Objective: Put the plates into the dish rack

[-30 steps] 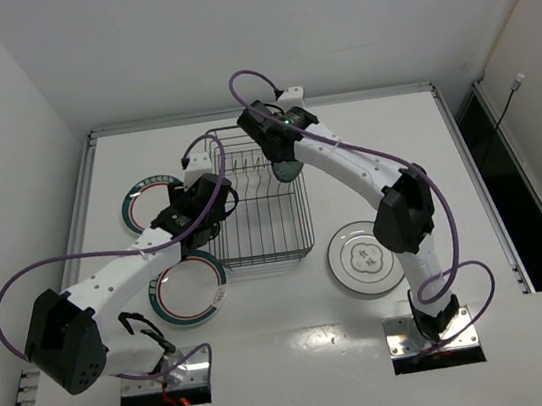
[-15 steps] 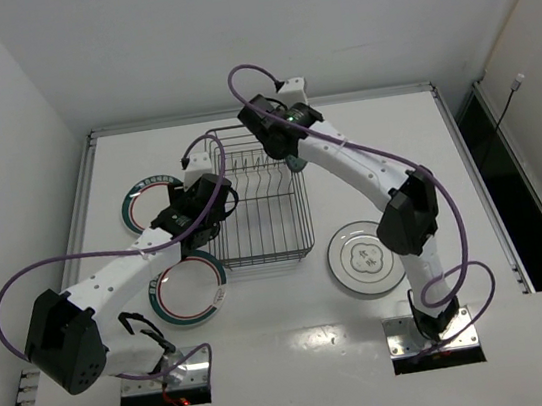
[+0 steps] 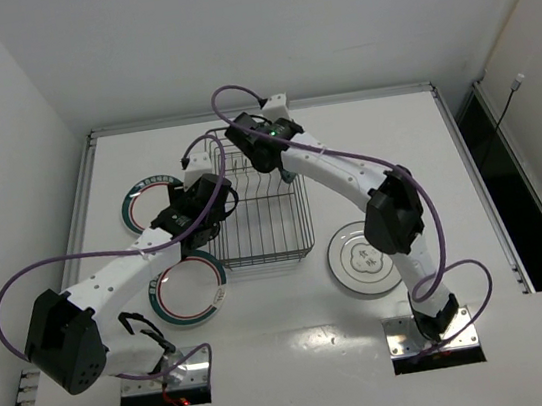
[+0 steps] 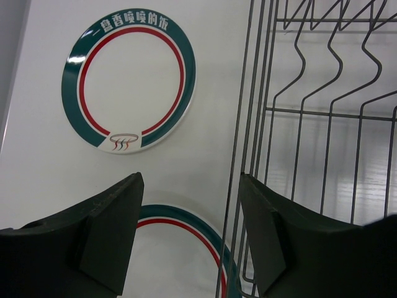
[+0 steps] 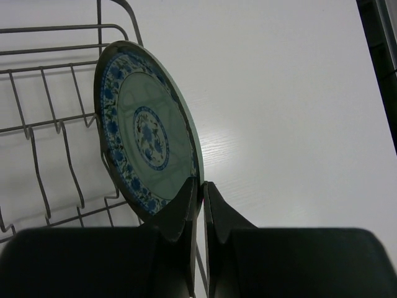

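Note:
My right gripper point(image 5: 201, 186) is shut on the rim of a pale green plate with a blue floral pattern point(image 5: 146, 136). It holds the plate on edge over the far end of the dark wire dish rack point(image 3: 264, 209). In the top view the right gripper point(image 3: 265, 158) is above the rack's back part. My left gripper point(image 4: 191, 180) is open and empty beside the rack's left wall point(image 4: 248, 124), above one green-rimmed plate point(image 4: 192, 226). The other green-rimmed plate point(image 4: 127, 81) lies further off. Both lie flat left of the rack point(image 3: 150, 202) point(image 3: 190, 290). A pale grey-white plate point(image 3: 365, 258) lies flat right of the rack.
The rack's upright prongs point(image 5: 43, 130) stand under the held plate. A low rail point(image 3: 258, 110) borders the white table at the back and sides. Purple cables loop off both arms.
My right arm has moved slightly left with the blue-patterned plate, still over the rack's back part. The left arm has not moved.

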Robot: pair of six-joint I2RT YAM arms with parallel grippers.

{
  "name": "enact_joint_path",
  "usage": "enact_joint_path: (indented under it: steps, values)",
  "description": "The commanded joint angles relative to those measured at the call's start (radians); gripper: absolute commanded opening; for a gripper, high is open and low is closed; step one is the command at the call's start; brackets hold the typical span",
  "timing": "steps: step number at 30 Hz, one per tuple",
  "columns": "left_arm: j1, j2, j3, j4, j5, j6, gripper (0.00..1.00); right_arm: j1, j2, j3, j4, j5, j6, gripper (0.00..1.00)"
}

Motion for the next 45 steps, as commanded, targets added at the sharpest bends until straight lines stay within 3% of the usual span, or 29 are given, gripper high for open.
enact_joint_path:
  steps: [1, 3, 6, 10, 15, 16, 19, 21, 23, 25, 26, 30, 35, 36, 43, 45]
  values:
    - [-0.004, -0.013, 0.039, 0.015, -0.011, -0.011, 0.6, 0.008, -0.039, -0.002, 0.02, -0.045, -0.019, 0.01]
    - [-0.004, -0.013, 0.039, 0.015, -0.011, -0.011, 0.6, 0.008, -0.067, -0.002, 0.02, -0.065, -0.028, 0.05]
    - [-0.004, -0.013, 0.048, 0.015, -0.011, -0.011, 0.63, 0.008, -0.134, -0.029, 0.056, -0.167, -0.069, 0.27]
    - [-0.004, -0.013, 0.048, 0.015, -0.011, -0.011, 0.63, 0.008, -0.295, -0.158, 0.109, -0.175, -0.059, 0.28]
    - [-0.004, -0.013, 0.048, 0.006, -0.011, -0.011, 0.63, -0.001, -0.602, -0.463, 0.149, -0.178, 0.001, 0.28]
    - [-0.004, -0.013, 0.048, 0.006, -0.02, -0.011, 0.63, -0.041, -0.728, -0.594, 0.149, -0.196, 0.016, 0.34]
    - [-0.004, -0.013, 0.048, 0.006, -0.02, -0.011, 0.63, -0.127, -0.924, -0.892, 0.158, -0.311, 0.066, 0.39]
    - [-0.004, -0.013, 0.048, 0.006, -0.02, -0.011, 0.63, -0.231, -1.097, -1.092, 0.167, -0.414, 0.096, 0.53]
    - [-0.004, -0.013, 0.048, 0.006, -0.02, -0.011, 0.63, -0.34, -1.191, -1.205, 0.167, -0.534, 0.109, 0.65]
    - [-0.004, -0.013, 0.048, 0.006, -0.011, -0.002, 0.63, -0.421, -1.294, -1.341, 0.178, -0.653, 0.121, 0.7]
    - [-0.004, -0.013, 0.048, 0.006, -0.011, -0.002, 0.63, -0.531, -1.318, -1.367, 0.194, -0.69, 0.121, 0.73]
    - [-0.004, -0.022, 0.048, 0.006, -0.02, -0.002, 0.63, -0.824, -1.278, -1.442, 0.28, -0.926, -0.044, 0.8]
    - [-0.004, -0.022, 0.048, 0.006, -0.02, -0.002, 0.63, -1.121, -1.018, -1.656, 0.515, -1.411, -0.186, 0.84]
    - [-0.004, -0.022, 0.048, 0.006, -0.02, -0.002, 0.63, -1.173, -0.974, -1.642, 0.515, -1.412, -0.213, 0.83]
    - [-0.004, -0.022, 0.048, 0.015, -0.029, -0.002, 0.64, -1.188, -0.856, -1.645, 0.572, -1.409, -0.252, 0.8]
    - [-0.004, -0.022, 0.048, 0.015, -0.029, -0.002, 0.64, -1.189, -0.816, -1.625, 0.572, -1.409, -0.275, 0.66]
